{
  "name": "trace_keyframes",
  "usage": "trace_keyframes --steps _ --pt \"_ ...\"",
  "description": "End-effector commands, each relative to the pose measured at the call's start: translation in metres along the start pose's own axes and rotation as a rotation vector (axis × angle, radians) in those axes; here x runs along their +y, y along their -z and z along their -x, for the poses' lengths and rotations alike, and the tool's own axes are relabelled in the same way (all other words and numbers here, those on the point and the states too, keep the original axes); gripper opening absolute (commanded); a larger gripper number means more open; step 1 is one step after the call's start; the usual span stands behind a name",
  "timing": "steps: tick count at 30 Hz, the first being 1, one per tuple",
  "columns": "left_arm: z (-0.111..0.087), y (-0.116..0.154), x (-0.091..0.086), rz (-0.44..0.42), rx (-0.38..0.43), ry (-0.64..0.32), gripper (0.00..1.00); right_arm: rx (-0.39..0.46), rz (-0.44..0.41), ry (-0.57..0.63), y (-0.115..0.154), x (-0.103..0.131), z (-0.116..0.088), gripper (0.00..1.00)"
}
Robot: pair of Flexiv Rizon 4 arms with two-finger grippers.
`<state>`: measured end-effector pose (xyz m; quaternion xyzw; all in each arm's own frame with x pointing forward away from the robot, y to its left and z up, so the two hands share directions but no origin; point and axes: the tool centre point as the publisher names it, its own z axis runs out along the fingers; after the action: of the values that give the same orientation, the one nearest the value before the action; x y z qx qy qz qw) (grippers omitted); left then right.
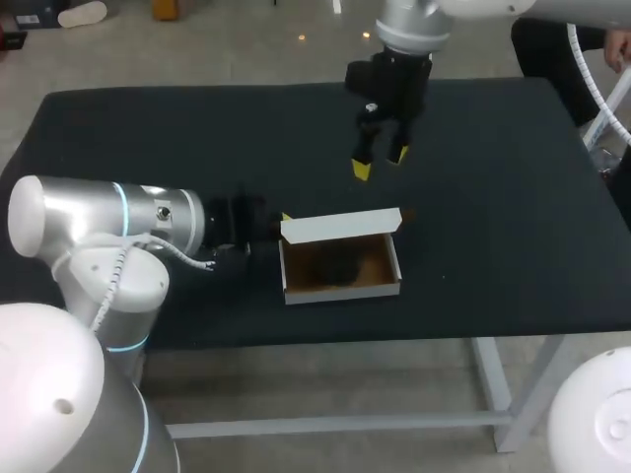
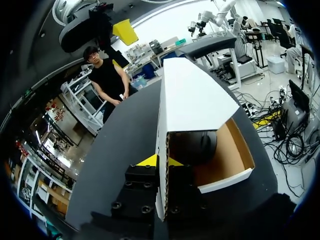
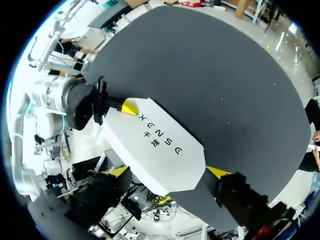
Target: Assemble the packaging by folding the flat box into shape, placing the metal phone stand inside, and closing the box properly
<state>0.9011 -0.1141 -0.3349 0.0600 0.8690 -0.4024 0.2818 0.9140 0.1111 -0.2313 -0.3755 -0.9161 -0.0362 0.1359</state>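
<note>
The white cardboard box (image 1: pixel 340 288) sits open on the black worktop (image 1: pixel 513 197) with its lid raised and the dark metal phone stand (image 1: pixel 340 264) inside. The left end effector (image 2: pixel 161 162) is clenched on the box's lid edge. Behind the box, the right end effector (image 1: pixel 381 163) hangs released and empty.

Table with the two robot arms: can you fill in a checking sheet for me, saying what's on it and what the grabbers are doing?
Surface: black table, bare around the box.
Job's things: white box open, lid standing up; dark phone stand inside.
Clutter: nothing seen.
Grippers: left gripper at the box's end, jaws on either side of its wall, shut on it; right gripper hovers behind the box, jaws open, empty.
Cables: white coiled cable on the left arm.
Surroundings: a person just beyond the table.
</note>
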Motion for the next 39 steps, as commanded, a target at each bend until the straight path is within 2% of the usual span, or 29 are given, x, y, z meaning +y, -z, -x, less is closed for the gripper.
trace_keyframes --steps 1,5,13,29,33,35,39 --pt "-0.014 -0.006 0.004 0.003 -0.064 -0.024 0.0 0.105 -0.052 -0.114 0.001 0.003 0.011 1.0" --pt "-0.017 -0.008 0.007 0.006 -0.091 -0.057 0.0 0.138 -0.087 -0.236 -0.005 -0.003 0.013 1.0" --pt "-0.022 -0.011 0.014 0.02 -0.131 -0.088 0.0 0.185 -0.05 -0.366 -0.033 -0.021 0.0 1.0" --pt "-0.025 -0.009 0.015 0.025 -0.144 -0.132 0.0 0.185 -0.05 -0.366 -0.033 -0.021 0.0 1.0" --pt "-0.025 -0.007 0.015 0.028 -0.151 -0.14 0.0 0.223 -0.108 -0.517 -0.04 -0.024 0.003 1.0" --pt "-0.025 -0.006 0.014 0.028 -0.153 -0.149 0.0 0.21 -0.149 -0.603 -0.045 -0.029 0.005 1.0" --pt "-0.027 -0.007 0.014 0.023 -0.15 -0.166 0.0 0.159 -0.17 -0.738 -0.05 -0.038 0.005 1.0"
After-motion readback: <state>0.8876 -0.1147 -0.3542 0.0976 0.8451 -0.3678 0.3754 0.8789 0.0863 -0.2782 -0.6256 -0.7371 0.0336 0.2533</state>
